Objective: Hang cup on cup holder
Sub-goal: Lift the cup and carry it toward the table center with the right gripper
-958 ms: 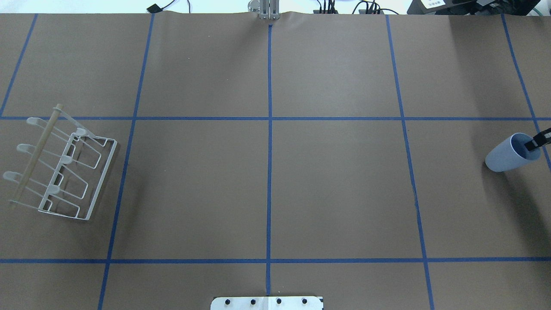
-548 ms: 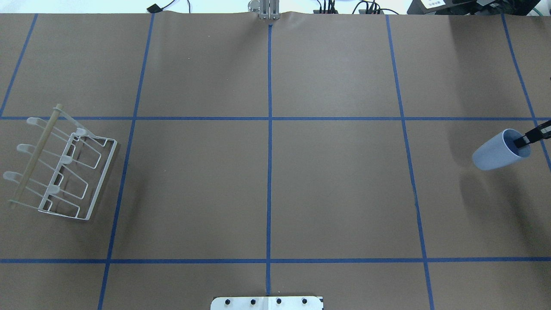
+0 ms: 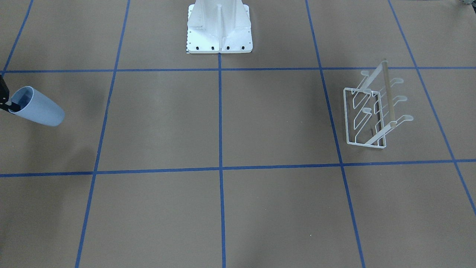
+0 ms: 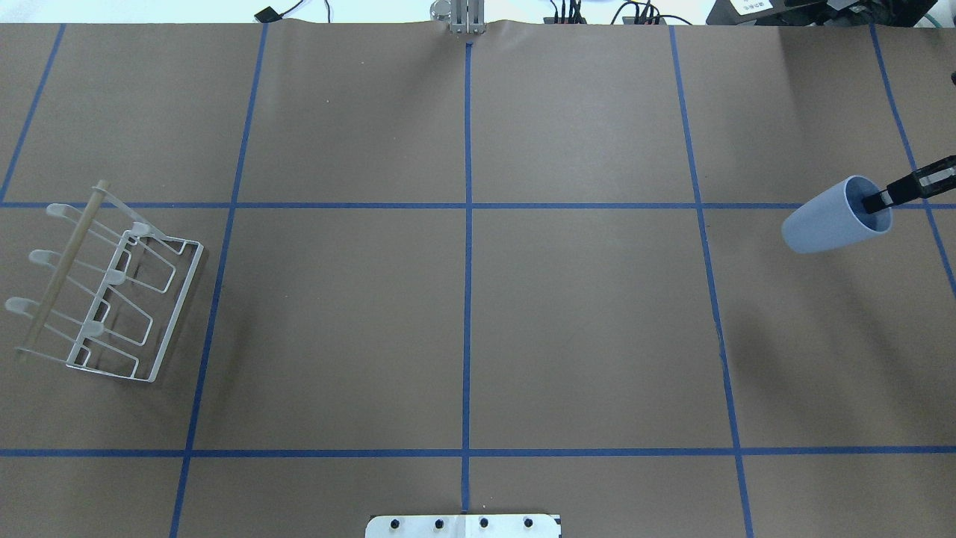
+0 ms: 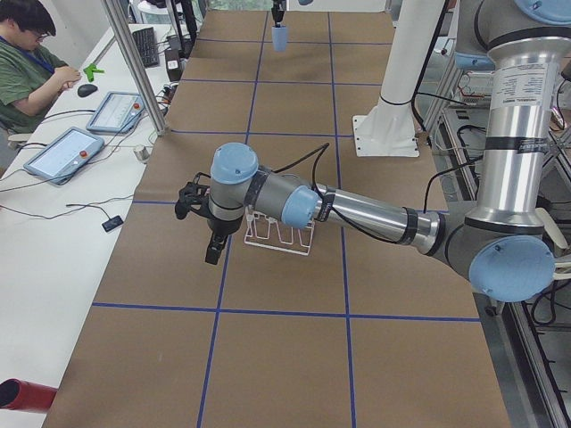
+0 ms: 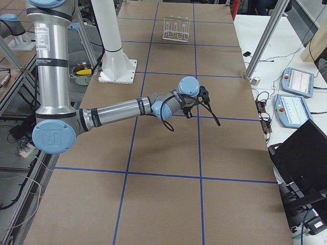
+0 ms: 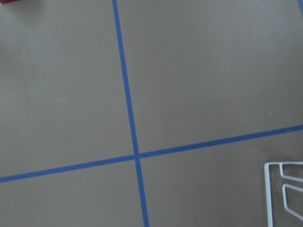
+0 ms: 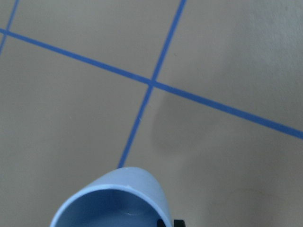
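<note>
overhead exterior view showed the cup, apparently lifted at the far right, clamped at its rim by the right gripper, base pointing left toward the cup holder well apart, near the left gripper, whose closure could not be told.

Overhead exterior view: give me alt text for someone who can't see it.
A pale blue cup, tilted, is held by its rim in the right gripper near the view's right edge. The white wire cup holder stands at the far left of the brown, blue-taped table.
</note>
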`<state>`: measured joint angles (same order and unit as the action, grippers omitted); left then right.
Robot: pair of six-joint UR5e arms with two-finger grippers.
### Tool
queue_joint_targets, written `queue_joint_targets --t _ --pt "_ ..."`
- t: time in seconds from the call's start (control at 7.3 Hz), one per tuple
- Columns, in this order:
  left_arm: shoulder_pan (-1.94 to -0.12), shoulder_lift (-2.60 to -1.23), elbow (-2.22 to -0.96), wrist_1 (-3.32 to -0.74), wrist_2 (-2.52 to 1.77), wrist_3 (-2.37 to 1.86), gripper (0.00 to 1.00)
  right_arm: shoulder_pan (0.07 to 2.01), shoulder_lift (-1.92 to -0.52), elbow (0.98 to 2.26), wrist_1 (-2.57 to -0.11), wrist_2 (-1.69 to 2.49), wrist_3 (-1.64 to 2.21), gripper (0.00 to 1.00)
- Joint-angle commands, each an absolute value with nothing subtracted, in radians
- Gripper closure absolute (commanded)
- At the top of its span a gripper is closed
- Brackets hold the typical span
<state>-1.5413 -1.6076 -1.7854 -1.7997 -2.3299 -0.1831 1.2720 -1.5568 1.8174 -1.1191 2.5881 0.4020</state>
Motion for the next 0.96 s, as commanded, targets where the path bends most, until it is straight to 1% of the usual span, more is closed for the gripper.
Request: queue_joint_targets --t 0.0,0.14,0.68,0.82 --pt "-1.506 -1.609 -1.781 -1.987 -2.327 -0.317 0.01 1.27 -1.536 1.816 -0.848 2.563 0.755 1.0" --pt "-1.506 -1.609 -1.782 -2.072 -2.332 -0.381 0.01 1.27 -1.529 1.819 -0.739 2.565 0.908 1.0" --pt "-1.477 -1.609 -1.789 -2.536 -2.463 -0.893 0.01 1.247 -1.508 1.822 -0.268 2.571 1.47 1.0" --pt "-1.439 -1.611 -1.784 -2.668 -2.467 -1.028 0.01 1.232 -1.493 1.822 -0.185 2.565 1.553 1.0"
